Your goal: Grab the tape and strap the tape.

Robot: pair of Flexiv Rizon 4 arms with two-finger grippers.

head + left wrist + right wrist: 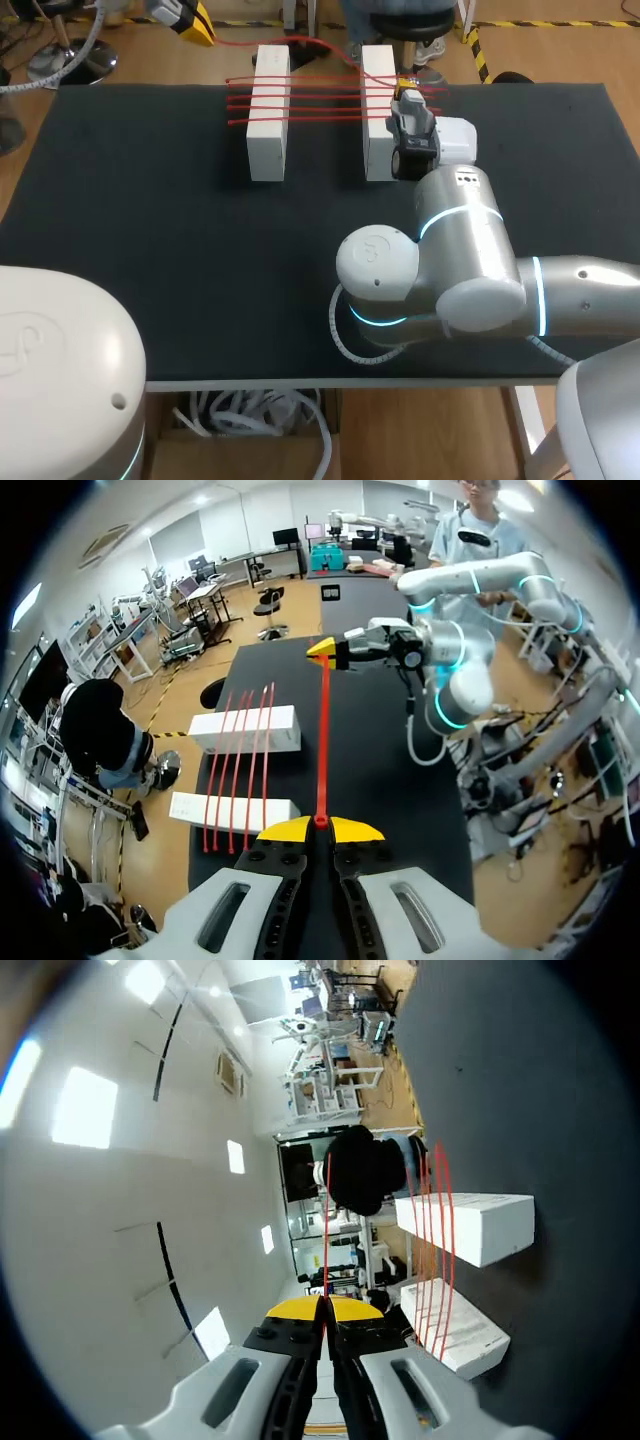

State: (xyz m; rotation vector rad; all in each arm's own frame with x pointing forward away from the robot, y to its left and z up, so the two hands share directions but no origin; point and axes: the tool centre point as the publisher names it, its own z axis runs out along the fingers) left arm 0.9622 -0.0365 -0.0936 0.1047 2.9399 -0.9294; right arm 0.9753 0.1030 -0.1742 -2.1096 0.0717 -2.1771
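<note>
The right arm [470, 250] reaches in over the table [150, 250], with the right gripper [405, 86] just beside the right white block [380, 130]. The left gripper [190, 20] hangs past the table's far left edge. The red tape [323, 740] spans from one gripper to the other, its long axis along that line. Each gripper's fingers are clamped on one end of the tape. Five more red tapes [320, 100] lie across the right white block and the left white block [268, 130].

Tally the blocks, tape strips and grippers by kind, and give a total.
Blocks: 2
Laid tapes: 5
Held tape: 1
Left gripper and right gripper: 2
Total: 10
</note>
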